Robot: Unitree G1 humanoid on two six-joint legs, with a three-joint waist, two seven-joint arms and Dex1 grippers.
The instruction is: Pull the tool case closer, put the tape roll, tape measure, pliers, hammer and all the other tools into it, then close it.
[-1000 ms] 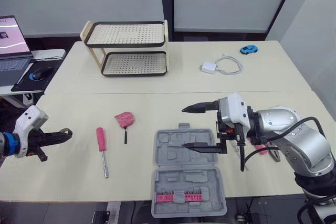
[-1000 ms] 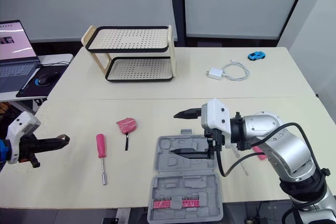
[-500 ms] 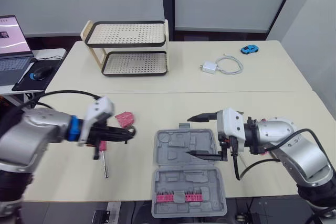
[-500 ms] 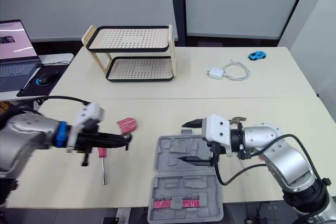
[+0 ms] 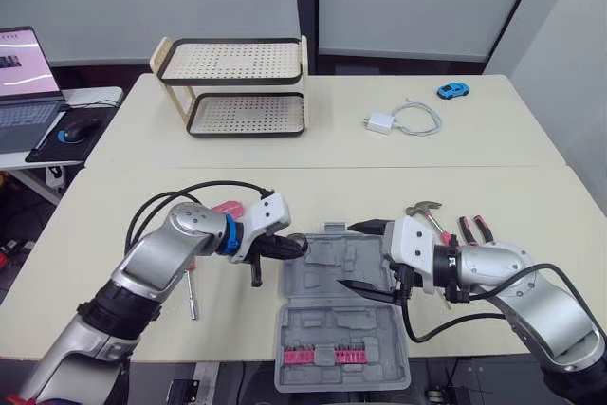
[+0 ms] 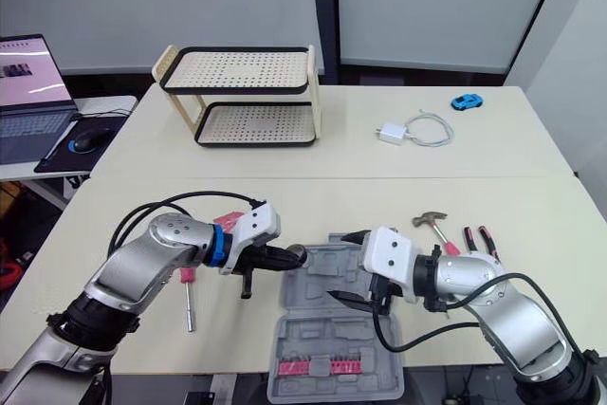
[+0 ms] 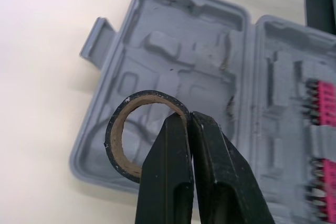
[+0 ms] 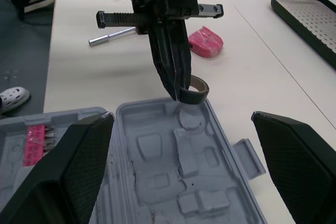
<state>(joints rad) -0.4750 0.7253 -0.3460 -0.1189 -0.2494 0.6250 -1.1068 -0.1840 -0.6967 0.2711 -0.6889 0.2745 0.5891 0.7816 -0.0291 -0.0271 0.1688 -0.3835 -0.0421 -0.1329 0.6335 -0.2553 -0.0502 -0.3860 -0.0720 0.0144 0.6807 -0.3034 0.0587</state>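
The grey tool case (image 5: 327, 315) lies open at the table's front edge, with a row of pink bits in its near half. My left gripper (image 5: 294, 247) is shut on the black tape roll (image 7: 118, 140) and holds it just above the case's far left corner. My right gripper (image 5: 355, 255) hovers open over the far half of the case, holding nothing. Right of the case lie the hammer (image 5: 424, 210) and the pliers (image 5: 474, 230). The pink tape measure (image 6: 228, 222) and the pink-handled driver (image 6: 187, 296) lie to the left, partly hidden behind my left arm.
A two-tier perforated rack (image 5: 232, 87) stands at the back of the table. A white charger with its cable (image 5: 398, 120) and a blue toy car (image 5: 450, 90) lie at the back right. A laptop (image 5: 19, 73) and a mouse (image 5: 76, 125) sit on a side desk at the far left.
My left arm has swung from the far left to the case, carrying the tape roll. My right gripper has dropped lower, uncovering the hammer and pliers.
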